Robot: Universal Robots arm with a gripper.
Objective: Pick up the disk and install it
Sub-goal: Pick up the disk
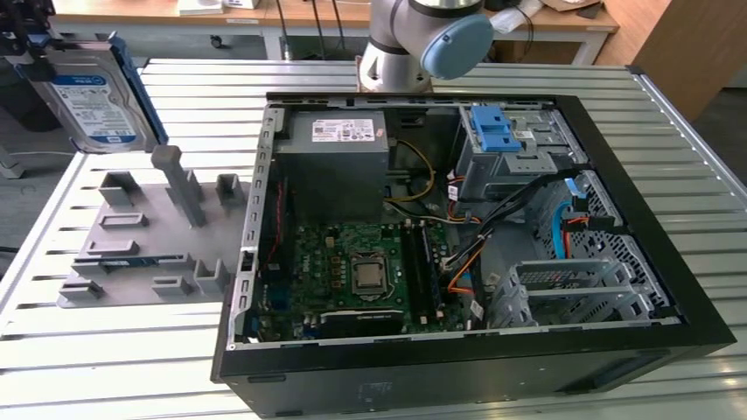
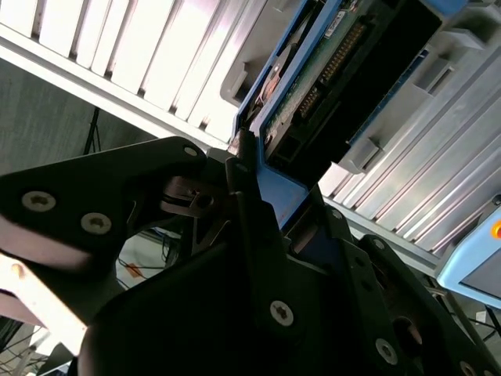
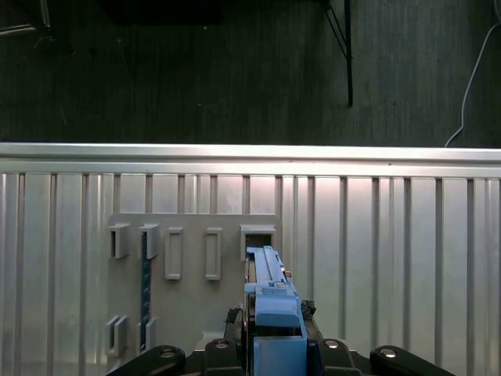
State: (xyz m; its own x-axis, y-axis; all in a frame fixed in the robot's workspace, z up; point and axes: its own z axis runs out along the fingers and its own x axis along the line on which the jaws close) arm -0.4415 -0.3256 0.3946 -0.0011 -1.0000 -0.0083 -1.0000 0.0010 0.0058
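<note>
In the second wrist view the gripper (image 2: 246,160) hides much of the disk (image 2: 329,70), its jaws clamped on the disk's blue rail. In the exterior view the disk hangs upright in the air at the left edge, apart from the grey fixture (image 1: 140,254) and the open computer case (image 1: 467,219).

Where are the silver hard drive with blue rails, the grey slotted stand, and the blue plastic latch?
Silver hard drive (image 1: 96,109): exterior view, white-and-blue label.
Grey slotted stand (image 1: 161,241): exterior view, flat base.
Blue plastic latch (image 1: 495,129): exterior view, top face.
</note>
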